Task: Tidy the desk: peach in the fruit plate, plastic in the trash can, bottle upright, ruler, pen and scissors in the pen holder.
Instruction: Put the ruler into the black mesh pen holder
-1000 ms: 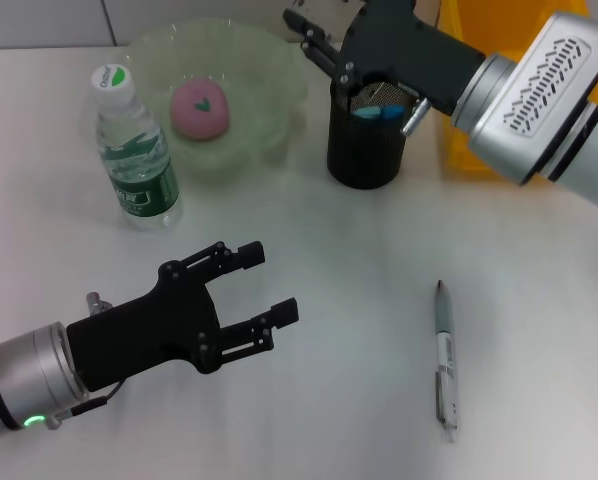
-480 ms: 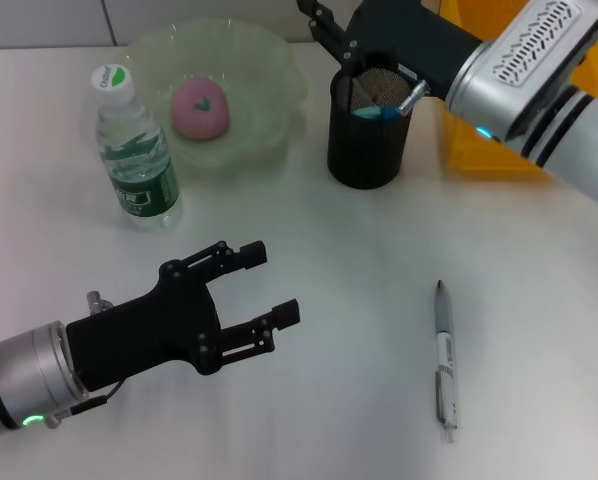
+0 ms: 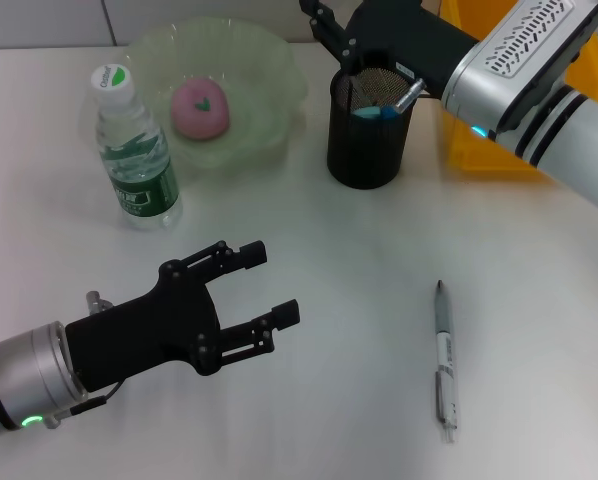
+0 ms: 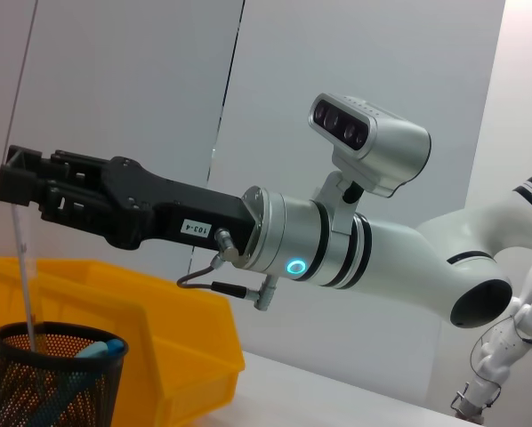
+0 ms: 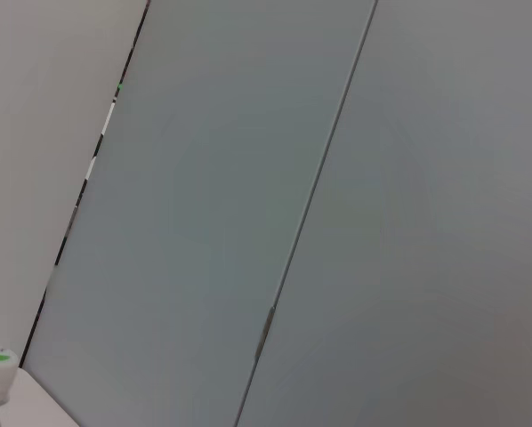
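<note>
While the right tool (image 3: 324, 22), clenched on a thin clear ruler (image 4: 23, 285), is held above the black mesh pen holder (image 3: 367, 130), the silver pen (image 3: 445, 360) is seen lower right, lengthwise top-to-bottom, on the white surface (image 3: 329, 260); left tool (image 3: 264, 285) released.

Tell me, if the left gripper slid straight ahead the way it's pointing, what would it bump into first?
Probably nothing nearby. The left gripper, open, points across bare table; the pen holder seems to be off to the side of its line, though height and depth are hard to judge.

Bright, even light; soft shadows
</note>
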Robot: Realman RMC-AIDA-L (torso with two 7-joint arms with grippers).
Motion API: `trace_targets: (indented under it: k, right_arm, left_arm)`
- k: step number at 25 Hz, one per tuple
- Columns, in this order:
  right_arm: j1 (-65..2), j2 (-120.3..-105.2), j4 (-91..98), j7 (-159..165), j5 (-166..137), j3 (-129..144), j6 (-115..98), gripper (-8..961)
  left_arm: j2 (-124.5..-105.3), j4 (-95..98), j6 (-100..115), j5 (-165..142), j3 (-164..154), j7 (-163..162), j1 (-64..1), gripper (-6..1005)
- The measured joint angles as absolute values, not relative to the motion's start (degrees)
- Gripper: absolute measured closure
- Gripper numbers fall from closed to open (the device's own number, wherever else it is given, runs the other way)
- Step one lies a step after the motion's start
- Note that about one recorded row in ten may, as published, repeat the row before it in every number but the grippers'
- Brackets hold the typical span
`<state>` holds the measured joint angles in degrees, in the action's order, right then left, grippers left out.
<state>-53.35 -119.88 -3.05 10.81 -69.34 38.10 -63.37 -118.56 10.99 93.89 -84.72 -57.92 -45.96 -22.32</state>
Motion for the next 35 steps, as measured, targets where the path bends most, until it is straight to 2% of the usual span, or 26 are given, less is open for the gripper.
trace_targets:
  k: [13,18,25,35]
  right_arm:
    - [-53.00,-119.88,-3.31,10.88,-69.36,37.41,-63.42,541]
    - [-52.93,-119.88,-3.34,10.90,-69.53,37.42,-63.69,336]
    - [-52.82,-119.88,-3.34,10.90,-69.44,37.39,-63.89,236]
    - [-51.79,-119.88,-3.02,12.00,-69.37,36.17,-66.04,187]
  left_arm:
    - [-118.51,11.20,94.04,-84.73,-57.72,-45.97,-22.32,215]
    - [-118.47,11.25,94.05,-84.73,-57.59,-45.96,-22.53,215]
    - [-118.47,11.25,94.10,-84.73,-57.63,-45.97,-22.65,215]
    - [-118.39,11.86,94.13,-84.73,-57.90,-45.97,-22.54,215]
